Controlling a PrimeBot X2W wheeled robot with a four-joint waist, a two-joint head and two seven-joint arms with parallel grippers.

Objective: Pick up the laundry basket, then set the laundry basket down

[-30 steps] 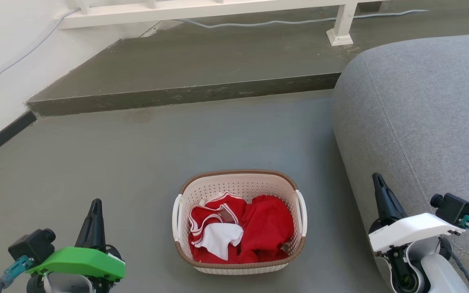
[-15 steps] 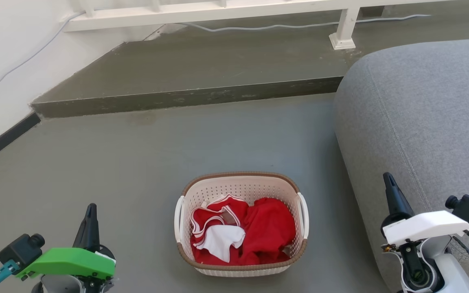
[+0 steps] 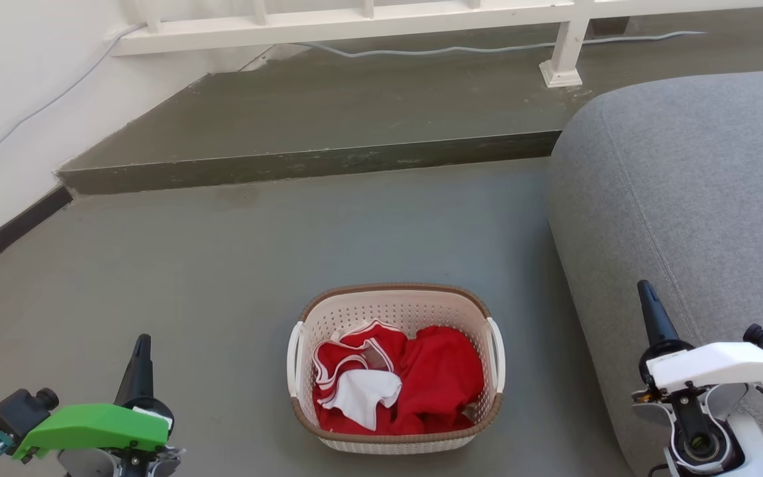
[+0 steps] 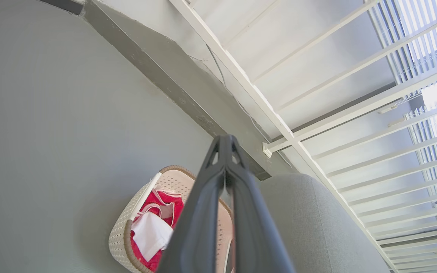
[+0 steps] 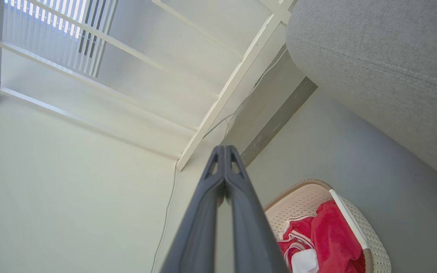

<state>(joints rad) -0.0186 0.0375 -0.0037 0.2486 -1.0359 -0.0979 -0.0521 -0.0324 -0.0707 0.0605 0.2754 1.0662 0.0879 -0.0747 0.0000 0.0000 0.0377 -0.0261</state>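
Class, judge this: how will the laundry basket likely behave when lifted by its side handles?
The laundry basket looks like rigid perforated plastic, so it probably keeps its shape. Holding just red and white clothes, it is likely light. Lifting one white handle alone would probably tilt it.

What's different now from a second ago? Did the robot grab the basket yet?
Not yet. The whole picture slid, so the view itself moved. The left gripper drifted out left and the right gripper out right, away from the laundry basket. Nothing was grabbed or let go: both jaws stay shut and empty. The basket sits on the floor, red clothes inside.
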